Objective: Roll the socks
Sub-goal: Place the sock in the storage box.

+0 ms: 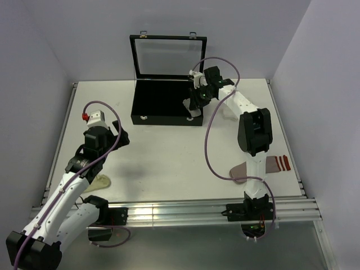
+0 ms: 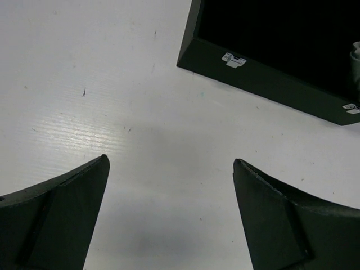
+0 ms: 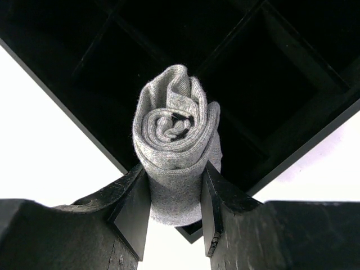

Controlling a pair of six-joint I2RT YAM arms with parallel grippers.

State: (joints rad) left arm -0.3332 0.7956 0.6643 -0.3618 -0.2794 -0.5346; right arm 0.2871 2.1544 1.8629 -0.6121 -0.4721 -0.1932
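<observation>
The right gripper (image 3: 174, 177) is clamped on a grey sock (image 3: 174, 129), its soft knit wound into a tight spiral roll, held above the front right corner of a black box (image 3: 318, 118) split into square compartments. The left gripper (image 2: 171, 214) hangs over the smooth white table (image 2: 84, 67) with its dark wedge-shaped fingers spread wide. A striped sock (image 1: 277, 163) lies flat beside the right arm, a pale sock (image 1: 102, 181) by the left

The rolled sock (image 3: 175, 147) is heathered grey, the case (image 1: 160, 107) black, the counter (image 1: 163, 157) white, the flat sock (image 1: 275, 163) red-striped.
</observation>
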